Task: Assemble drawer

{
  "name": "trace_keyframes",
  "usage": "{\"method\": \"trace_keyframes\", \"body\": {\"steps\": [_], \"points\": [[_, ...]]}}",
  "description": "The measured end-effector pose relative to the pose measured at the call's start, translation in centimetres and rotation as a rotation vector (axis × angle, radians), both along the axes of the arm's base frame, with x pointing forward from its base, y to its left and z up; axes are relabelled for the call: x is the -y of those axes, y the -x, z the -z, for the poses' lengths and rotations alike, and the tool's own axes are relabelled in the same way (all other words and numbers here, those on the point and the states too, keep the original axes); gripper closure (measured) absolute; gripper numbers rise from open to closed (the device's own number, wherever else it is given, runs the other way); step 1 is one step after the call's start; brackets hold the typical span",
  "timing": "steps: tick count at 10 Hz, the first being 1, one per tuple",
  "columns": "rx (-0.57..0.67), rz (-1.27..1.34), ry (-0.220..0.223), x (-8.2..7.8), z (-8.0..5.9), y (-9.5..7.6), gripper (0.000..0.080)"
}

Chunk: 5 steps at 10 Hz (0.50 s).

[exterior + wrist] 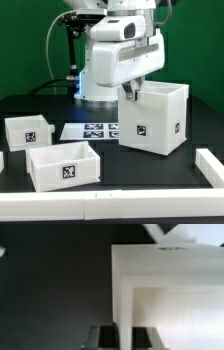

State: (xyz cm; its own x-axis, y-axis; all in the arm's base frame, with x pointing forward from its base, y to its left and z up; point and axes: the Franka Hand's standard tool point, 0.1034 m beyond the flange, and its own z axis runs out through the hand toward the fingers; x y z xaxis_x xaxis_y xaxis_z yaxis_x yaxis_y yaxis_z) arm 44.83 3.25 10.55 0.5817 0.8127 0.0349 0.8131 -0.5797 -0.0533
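Observation:
The tall white drawer casing (155, 122) stands on the black table at the exterior view's right, open side up, with a marker on its front. My gripper (131, 93) reaches down over the casing's front wall. In the wrist view the casing (170, 291) fills the right half of the frame, and my gripper (123, 338) has one dark finger (103, 337) on each side of the thin wall, pressed against it. Two shallow white trays lie apart from it, one at the front left (64, 164) and one further left (28, 130), each with a marker.
The marker board (95, 130) lies flat between the trays and the casing, in front of the arm's base. A white rail (211, 166) runs along the table's right front corner and front edge. A white piece (2, 160) shows at the left edge.

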Motion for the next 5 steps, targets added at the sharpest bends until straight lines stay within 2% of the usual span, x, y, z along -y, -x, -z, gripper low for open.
{"method": "trace_keyframes", "body": {"steps": [2,5], "points": [[0.013,-0.196,-0.016,-0.05,-0.42,-2.07,0.0766],[-0.002,-0.092,-0.013,0.00,-0.10,-1.76,0.0765]]}}
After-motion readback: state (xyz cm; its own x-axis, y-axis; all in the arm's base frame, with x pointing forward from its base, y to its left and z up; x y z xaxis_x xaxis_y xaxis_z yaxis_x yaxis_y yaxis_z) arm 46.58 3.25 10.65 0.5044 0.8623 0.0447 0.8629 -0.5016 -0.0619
